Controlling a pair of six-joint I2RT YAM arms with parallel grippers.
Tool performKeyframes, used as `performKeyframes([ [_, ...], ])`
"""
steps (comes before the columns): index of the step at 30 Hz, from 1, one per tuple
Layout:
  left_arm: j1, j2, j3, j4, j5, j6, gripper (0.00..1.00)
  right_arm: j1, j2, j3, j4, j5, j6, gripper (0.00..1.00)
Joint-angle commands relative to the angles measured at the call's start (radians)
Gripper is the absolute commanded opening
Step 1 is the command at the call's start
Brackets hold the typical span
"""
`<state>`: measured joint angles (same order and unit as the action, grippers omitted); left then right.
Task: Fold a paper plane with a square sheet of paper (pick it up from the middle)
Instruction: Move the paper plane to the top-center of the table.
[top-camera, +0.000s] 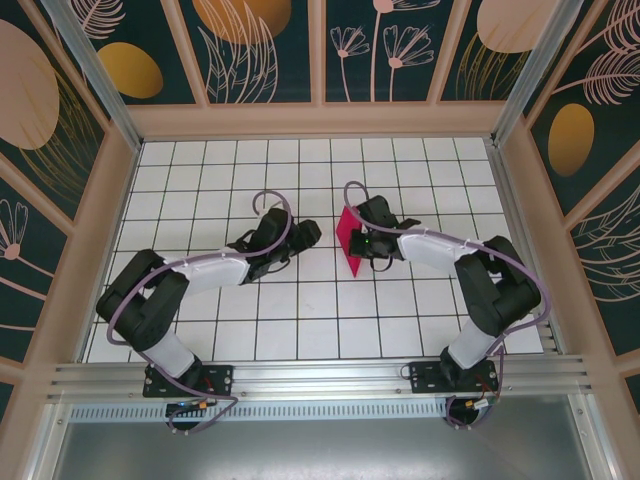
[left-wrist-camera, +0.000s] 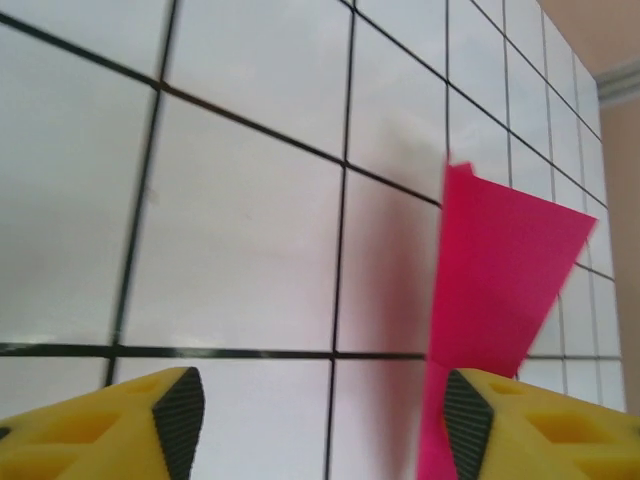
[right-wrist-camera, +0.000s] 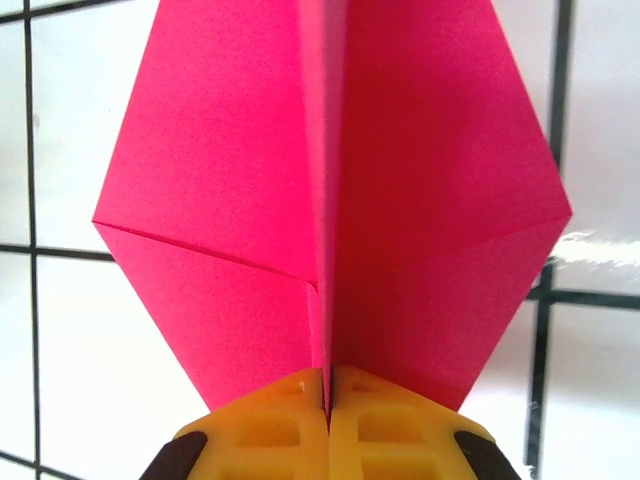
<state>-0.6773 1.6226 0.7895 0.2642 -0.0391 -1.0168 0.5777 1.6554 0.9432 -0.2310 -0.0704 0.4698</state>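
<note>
From above, you have one paper plane (top-camera: 351, 240) and two arms, each with one claw. The plane sits around the middle of the bench (top-camera: 300, 330), slightly nearer the right edge than the left. It stands on edge rather than lying flat. Its long axis runs from the far edge toward the near edge with a slight lean, and the narrower end points to the near edge. Your right claw (top-camera: 362, 243) meets it from the right side. Your left claw (top-camera: 312, 234) sits just to its left, apart from it.

On the left wrist camera, your left claw (left-wrist-camera: 320, 420) is spread wide, with one yellow finger (left-wrist-camera: 120, 430) at each lower corner. The plane (left-wrist-camera: 500, 280) rises upright just beside the right-hand finger. Paper and finger do not touch.

On the right wrist camera, your right claw (right-wrist-camera: 328, 395) is pressed together, pinching the plane (right-wrist-camera: 220, 200) along its centre crease. Two flaps spread left and right of that crease in a kite shape, with one diagonal fold line on the left flap. The crease runs straight away from the fingers (right-wrist-camera: 270, 430), and the far tip is cut off at the top.
</note>
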Motion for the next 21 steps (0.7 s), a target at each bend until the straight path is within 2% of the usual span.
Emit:
performKeyframes([
  [1,0.004,-0.013,0.014,-0.131,-0.122,0.016,0.76,-0.017,0.04,0.043,-0.089,0.076,-0.046,0.0],
  [9,0.004,-0.023,-0.001,-0.167,-0.189,0.032,0.95,-0.022,0.117,0.095,-0.103,0.081,-0.035,0.03],
  [11,0.004,-0.02,0.002,-0.174,-0.193,0.035,0.97,-0.021,0.129,0.098,-0.098,0.081,-0.023,0.04],
  [13,0.004,-0.015,0.006,-0.179,-0.189,0.038,0.99,-0.021,0.14,0.103,-0.099,0.081,-0.012,0.09],
  [21,0.004,0.017,0.018,-0.164,-0.153,0.038,0.99,-0.021,0.132,0.097,-0.072,0.059,0.019,0.22],
])
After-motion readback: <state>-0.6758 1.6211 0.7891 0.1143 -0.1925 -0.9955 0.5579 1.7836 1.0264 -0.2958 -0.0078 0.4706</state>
